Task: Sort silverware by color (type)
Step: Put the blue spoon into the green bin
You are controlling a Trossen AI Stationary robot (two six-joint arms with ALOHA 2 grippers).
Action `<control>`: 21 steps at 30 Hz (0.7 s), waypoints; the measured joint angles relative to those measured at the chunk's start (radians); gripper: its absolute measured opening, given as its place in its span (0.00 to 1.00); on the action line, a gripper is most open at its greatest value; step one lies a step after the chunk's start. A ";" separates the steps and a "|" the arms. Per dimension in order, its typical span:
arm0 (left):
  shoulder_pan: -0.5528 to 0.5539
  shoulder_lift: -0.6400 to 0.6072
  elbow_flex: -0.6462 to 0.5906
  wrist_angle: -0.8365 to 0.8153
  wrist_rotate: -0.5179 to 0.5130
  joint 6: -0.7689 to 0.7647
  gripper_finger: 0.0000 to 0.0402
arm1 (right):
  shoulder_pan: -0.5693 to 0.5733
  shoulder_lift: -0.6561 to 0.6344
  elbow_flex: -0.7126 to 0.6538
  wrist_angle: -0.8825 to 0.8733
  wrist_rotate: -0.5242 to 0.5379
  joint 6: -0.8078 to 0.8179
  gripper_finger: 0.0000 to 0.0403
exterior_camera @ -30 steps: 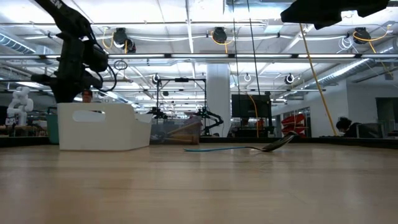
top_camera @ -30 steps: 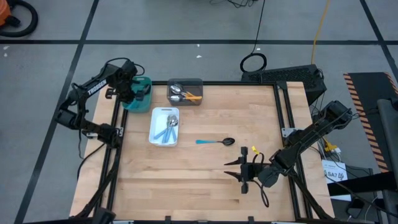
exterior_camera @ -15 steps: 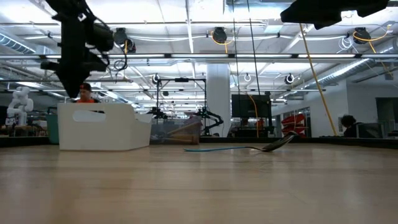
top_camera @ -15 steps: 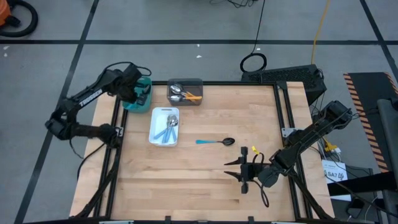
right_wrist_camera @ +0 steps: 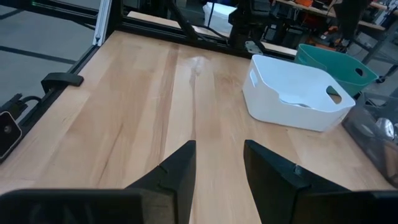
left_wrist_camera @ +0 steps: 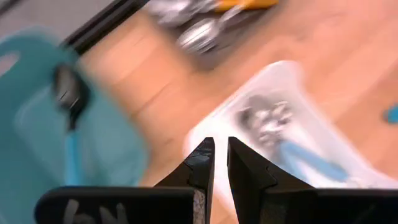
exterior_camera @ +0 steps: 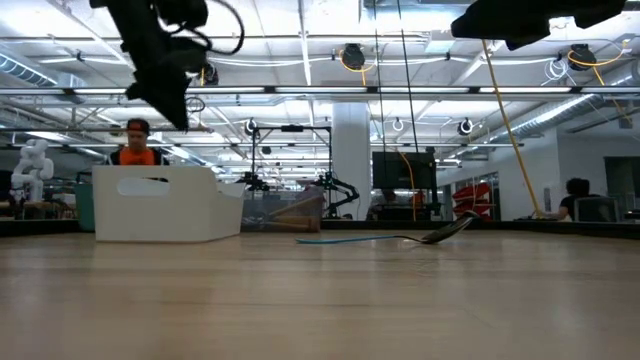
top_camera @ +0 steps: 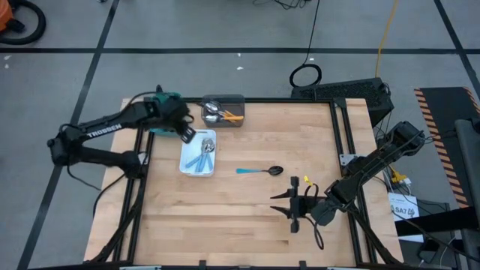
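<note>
We see the big wooden counter [top_camera: 247, 217] first. Three trays sit in its far left corner, close together, so each kind of spoon gets its own home.

The teal tray [top_camera: 161, 120] is right at the corner, mostly under the left arm. From the left wrist we see one blue-handled spoon with a black bowl [left_wrist_camera: 69, 118] in it.

The white tray [top_camera: 199, 153] sits just beside it, nearer the middle of the left edge. It has the blue-handled spoons with shiny bowls [top_camera: 204, 154].

The grey tray [top_camera: 223, 110] is along the far edge. It has the orange-handled spoons [top_camera: 223, 115].

One spoon is not sorted yet. The loose spoon [top_camera: 259, 172] lies alone near the middle of the counter, with a blue handle and a dark bowl. We think it belongs in the teal tray.

The left pincer [top_camera: 187, 133] hangs up in the air over the far edge of the white tray. Its fingers are almost shut, with just a thin gap, and nothing is in them. We think it is heading for the white tray.

The right pincer [top_camera: 279, 203] waits near the near right corner. Its fingers are partly open and hold nothing.
</note>
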 joint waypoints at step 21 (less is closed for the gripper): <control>-0.510 0.154 0.000 0.435 -0.105 0.137 0.12 | 0.000 0.000 0.001 -0.117 0.000 0.149 0.32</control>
